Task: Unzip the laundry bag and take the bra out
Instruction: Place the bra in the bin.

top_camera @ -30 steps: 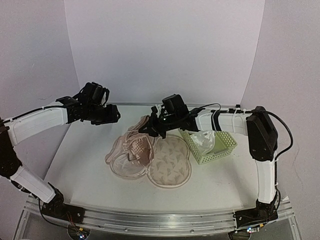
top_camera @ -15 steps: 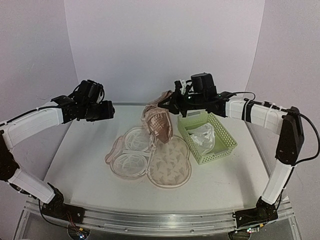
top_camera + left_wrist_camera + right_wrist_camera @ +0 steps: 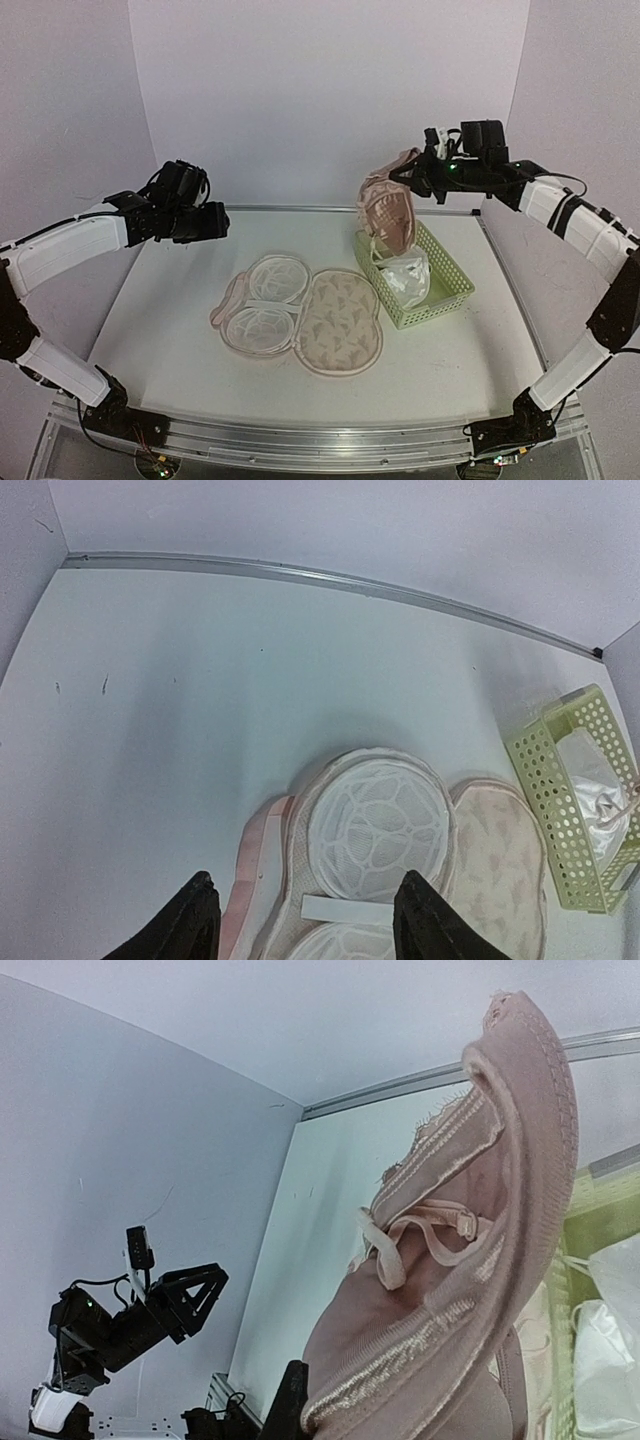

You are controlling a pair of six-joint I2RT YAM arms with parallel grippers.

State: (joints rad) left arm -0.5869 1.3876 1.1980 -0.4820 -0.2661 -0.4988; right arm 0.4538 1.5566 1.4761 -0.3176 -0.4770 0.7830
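Observation:
The laundry bag (image 3: 340, 325) lies unzipped and spread flat mid-table, its printed half on the right and two white lattice cup inserts (image 3: 272, 280) on the left. The left wrist view looks down on the bag (image 3: 495, 870) and one lattice insert (image 3: 375, 820). The pinkish bra (image 3: 388, 208) hangs in the air from my right gripper (image 3: 425, 178), which is shut on its top edge, above the basket's far-left corner. In the right wrist view the bra (image 3: 470, 1290) fills much of the right half and hides all but one dark finger (image 3: 290, 1405). My left gripper (image 3: 215, 222) (image 3: 305, 920) hovers open and holds nothing, left of and behind the bag.
A pale yellow-green lattice basket (image 3: 432, 313) (image 3: 560, 810) stands right of the bag with a crumpled white item (image 3: 408, 275) inside. White walls close in at the back and both sides, with a metal strip (image 3: 300, 575) along the table's far edge.
My right gripper has carried the bra up and to the right, from over the bag to above the basket. The left arm has barely moved.

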